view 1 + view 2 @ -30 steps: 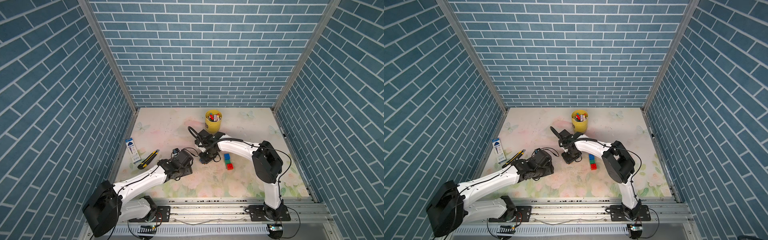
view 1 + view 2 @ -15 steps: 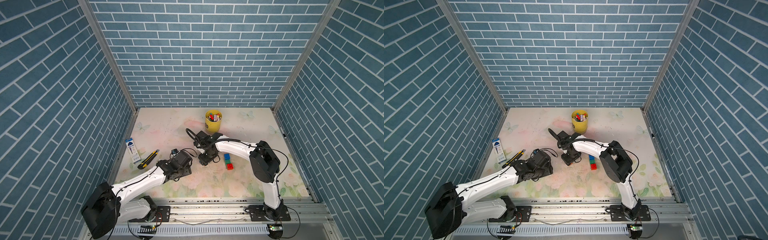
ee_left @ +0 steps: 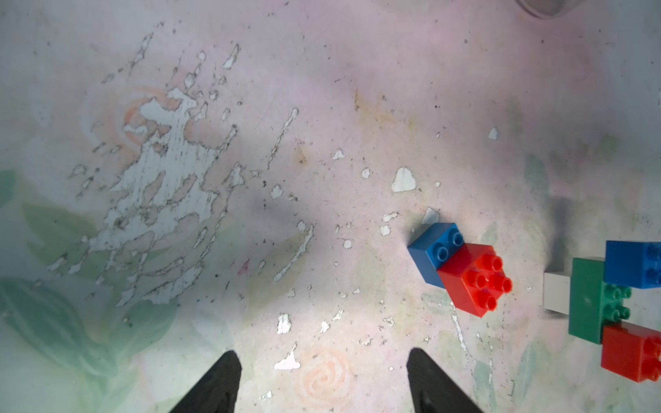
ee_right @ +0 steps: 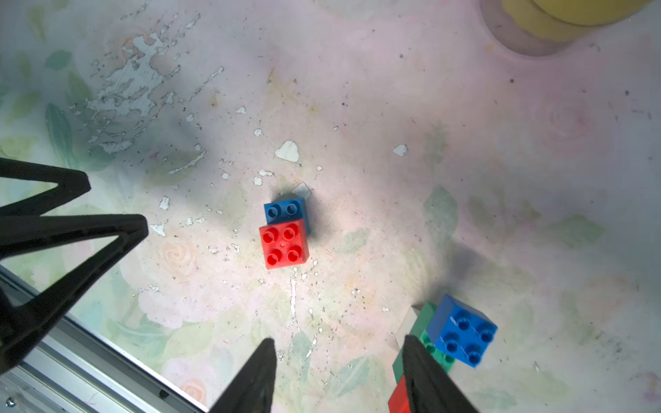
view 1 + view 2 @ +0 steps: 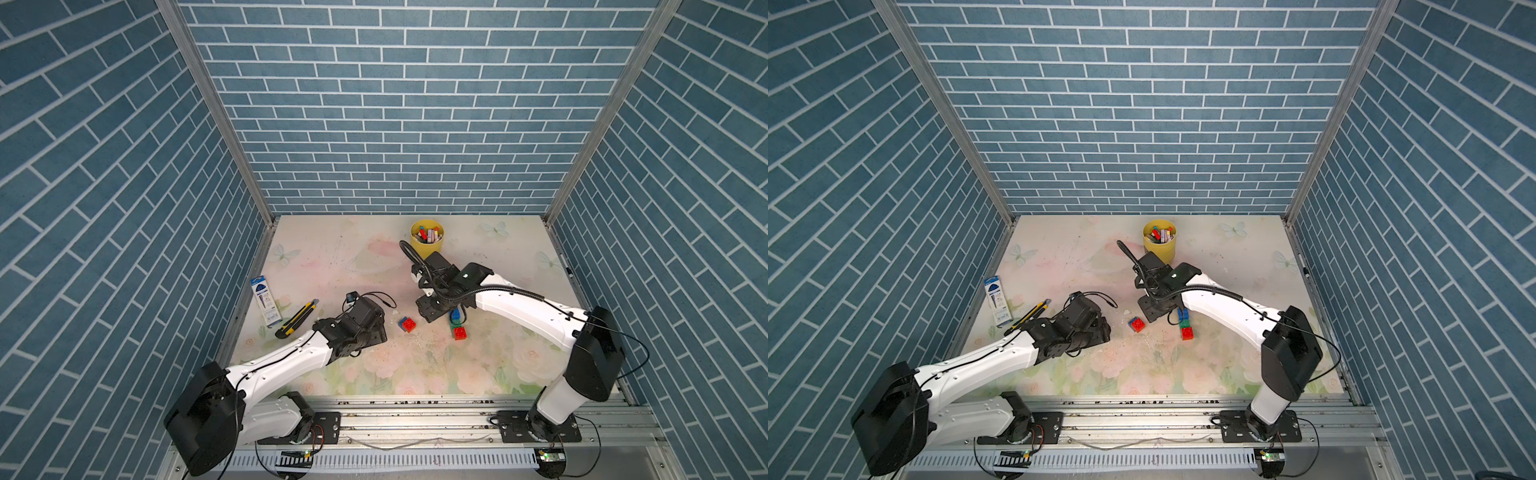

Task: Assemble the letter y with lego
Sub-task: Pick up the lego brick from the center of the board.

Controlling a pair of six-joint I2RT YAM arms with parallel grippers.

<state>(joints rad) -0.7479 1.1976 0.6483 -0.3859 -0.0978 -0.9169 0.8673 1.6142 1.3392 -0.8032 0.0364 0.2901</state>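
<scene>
My left hand and right hand are spread and empty. The red-blue pair lies loose, left of the y cluster. I'd pinch its flat sides squarely, studs up.

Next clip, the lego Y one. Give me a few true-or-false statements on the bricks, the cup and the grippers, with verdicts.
1. In the separate pair, the red brick sits on the blue brick. True.
2. The left gripper holds that pair. False: its jaws are open and empty; the pair lies on the table.
3. The yellow cup lies tipped over. False: it stands upright, sticks inside.
4. The larger cluster includes a green brick and a white brick. True.
5. The right gripper is shut on a brick. False: its jaws stand open with only table between them.
</scene>
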